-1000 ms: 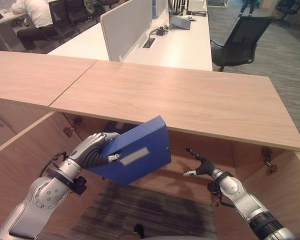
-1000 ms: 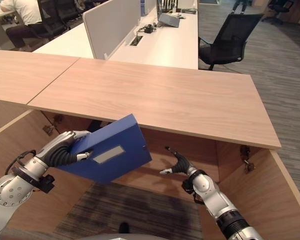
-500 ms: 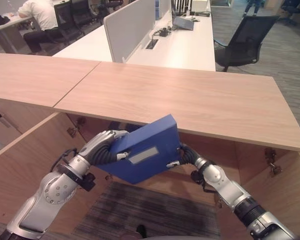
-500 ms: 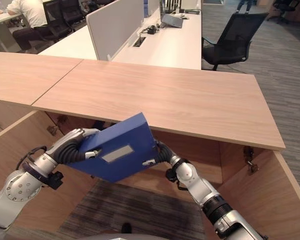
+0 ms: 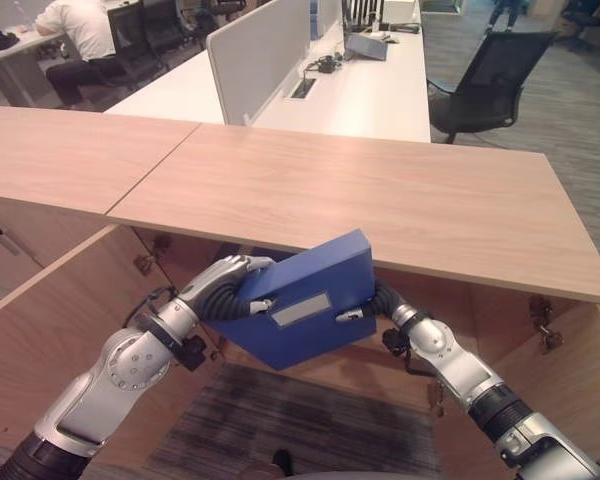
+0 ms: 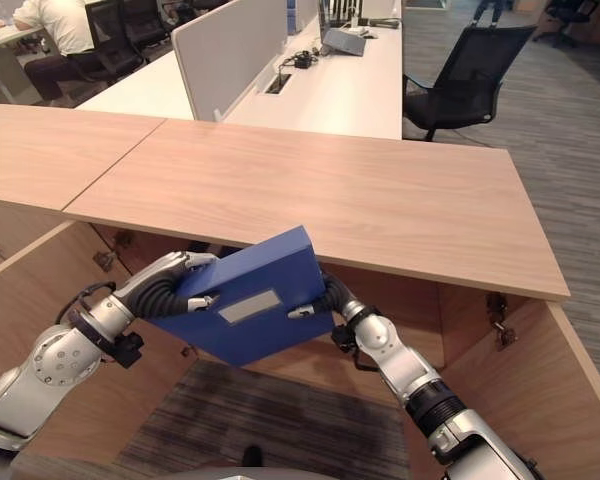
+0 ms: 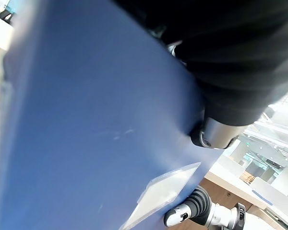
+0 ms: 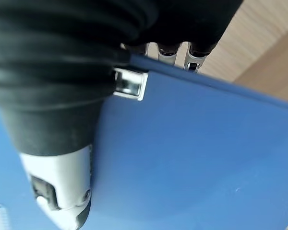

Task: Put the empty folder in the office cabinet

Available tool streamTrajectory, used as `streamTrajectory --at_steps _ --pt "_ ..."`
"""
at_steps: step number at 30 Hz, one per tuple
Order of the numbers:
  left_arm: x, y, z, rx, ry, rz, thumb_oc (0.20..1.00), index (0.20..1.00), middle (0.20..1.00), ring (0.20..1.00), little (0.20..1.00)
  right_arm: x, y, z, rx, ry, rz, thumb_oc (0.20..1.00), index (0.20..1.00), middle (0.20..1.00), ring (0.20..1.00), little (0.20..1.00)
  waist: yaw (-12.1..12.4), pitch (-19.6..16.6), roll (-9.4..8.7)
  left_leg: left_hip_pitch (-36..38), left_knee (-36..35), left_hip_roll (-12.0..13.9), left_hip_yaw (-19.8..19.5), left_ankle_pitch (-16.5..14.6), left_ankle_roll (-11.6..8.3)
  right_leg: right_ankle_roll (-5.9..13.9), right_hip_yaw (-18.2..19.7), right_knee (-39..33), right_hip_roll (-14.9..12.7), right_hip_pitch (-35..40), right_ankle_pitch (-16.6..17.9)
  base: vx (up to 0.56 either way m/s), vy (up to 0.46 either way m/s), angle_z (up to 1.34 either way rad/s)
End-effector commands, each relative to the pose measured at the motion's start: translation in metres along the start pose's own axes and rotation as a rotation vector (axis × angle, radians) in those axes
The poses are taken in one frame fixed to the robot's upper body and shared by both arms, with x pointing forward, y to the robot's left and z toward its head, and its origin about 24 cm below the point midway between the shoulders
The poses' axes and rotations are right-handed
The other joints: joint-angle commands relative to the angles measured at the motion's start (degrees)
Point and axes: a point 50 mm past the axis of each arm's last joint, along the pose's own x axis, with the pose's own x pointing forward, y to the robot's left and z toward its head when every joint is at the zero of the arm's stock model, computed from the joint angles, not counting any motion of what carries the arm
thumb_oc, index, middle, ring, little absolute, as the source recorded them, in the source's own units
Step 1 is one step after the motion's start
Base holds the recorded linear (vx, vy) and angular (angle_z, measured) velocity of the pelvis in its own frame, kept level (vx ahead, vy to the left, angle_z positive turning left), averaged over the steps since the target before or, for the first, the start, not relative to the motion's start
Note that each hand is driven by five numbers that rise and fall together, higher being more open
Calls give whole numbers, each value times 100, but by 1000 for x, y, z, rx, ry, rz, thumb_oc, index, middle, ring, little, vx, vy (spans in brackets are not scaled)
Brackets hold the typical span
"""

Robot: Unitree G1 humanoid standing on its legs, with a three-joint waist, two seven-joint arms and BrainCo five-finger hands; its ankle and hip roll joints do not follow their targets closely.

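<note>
Folder (image 5: 305,312) sits at lower centre of the frame, tilted, long axis rising toward upper right, just under the worktop (image 5: 380,195) at the cabinet (image 5: 40,330) opening; left robot hand (image 5: 230,290) curls round its left edge; right robot hand (image 5: 365,305) is still open at the right edge, having moved in from apart a second ago.

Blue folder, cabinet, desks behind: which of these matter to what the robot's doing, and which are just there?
Part of the job:
blue folder
left hand gripping it and right hand, still open at its edge
open wooden cabinet

Just there:
white desks
black office chair
seated person
</note>
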Motion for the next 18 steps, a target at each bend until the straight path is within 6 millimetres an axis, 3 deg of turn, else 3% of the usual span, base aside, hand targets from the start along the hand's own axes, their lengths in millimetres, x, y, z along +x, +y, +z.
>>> streamTrajectory --at_steps 1,7,10,11,12,13,14,18 --pt "21 21 65 -101 -422 100 200 200 200 200 200 27 63 66 73 -250 353 200 200 200 200 200 62 -62 -279 369 14 289 -178 -890 -225 278 -279 -39 -380 -323 449 0 0 0" --pt "31 19 72 -167 -477 106 200 200 200 200 200 27 87 57 295 -193 490 200 200 200 200 200 150 -74 -325 345 14 288 -207 -868 -246 283 -318 -39 -385 -311 455 -5 -3 4" --pt "35 16 69 -205 -463 100 200 200 200 200 200 17 107 31 454 -82 540 200 200 200 200 200 155 -50 -339 333 14 286 -205 -858 -253 284 -335 -39 -382 -313 464 0 0 0" --pt "35 15 68 -206 -462 99 260 260 260 260 260 17 107 31 456 -81 541 200 200 200 200 200 155 -60 -338 331 14 286 -205 -859 -253 284 -334 -39 -382 -316 464 0 0 0" --pt "36 13 66 -217 -447 97 423 423 423 423 423 14 113 23 502 -47 557 200 200 200 200 200 158 -48 -343 325 14 287 -204 -854 -254 282 -333 -39 -382 -323 469 0 0 0" --pt "37 10 60 -242 -419 82 903 903 903 903 903 8 120 12 560 -2 568 200 200 200 200 200 163 -27 -348 312 14 286 -208 -847 -256 283 -343 -39 -381 -334 476 0 0 0" --pt "36 1 49 -305 -361 48 1000 1000 1000 1000 1000 0 125 -3 590 59 581 200 200 200 200 200 156 -16 -343 302 14 284 -212 -843 -259 281 -345 -39 -382 -345 481 0 0 0" --pt "29 -14 26 -382 -238 2 1000 1000 1000 1000 1000 -16 126 -28 640 147 569 200 200 200 200 200 144 6 -347 289 14 285 -210 -842 -265 287 -354 -39 -382 -355 481 0 0 0"
